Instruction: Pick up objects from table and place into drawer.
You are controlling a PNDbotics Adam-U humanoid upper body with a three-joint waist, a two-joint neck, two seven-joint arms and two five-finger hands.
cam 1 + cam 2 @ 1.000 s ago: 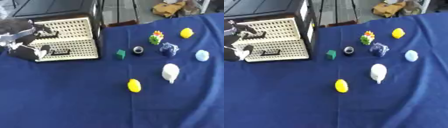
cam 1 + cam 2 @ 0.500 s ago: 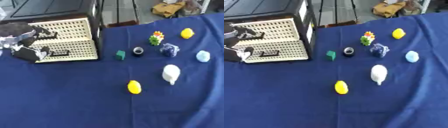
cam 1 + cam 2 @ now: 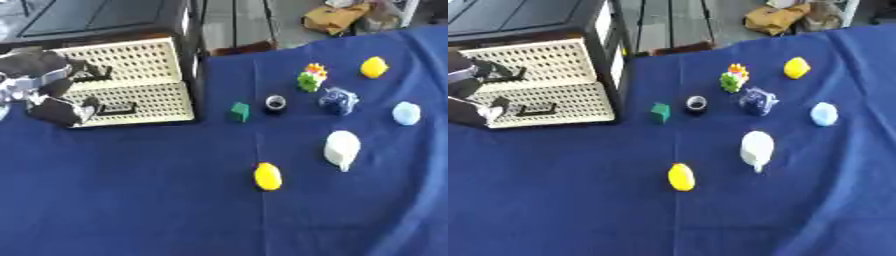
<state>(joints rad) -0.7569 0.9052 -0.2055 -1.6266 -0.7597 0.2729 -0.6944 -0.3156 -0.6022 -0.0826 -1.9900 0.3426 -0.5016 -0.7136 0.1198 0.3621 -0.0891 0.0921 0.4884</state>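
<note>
A blue cloth is covering the desk from edge to edge. At its far left a black cabinet is holding the drawer unit — two cream perforated fronts, one above the other, each with a dark handle. The left robot hand is hanging in front of those fronts, its fingers curled near the handles; whether they are closing on one I cannot tell. The right robot hand is showing in neither view.

The objects are lying loose to the right, well apart from the drawers: a white mug, a yellow oval nearest the front, a pale blue ball, a dark blue crumpled piece, a yellow lemon-like thing, a green-and-yellow toy, a small black ring and, just beside it, a green cube.
</note>
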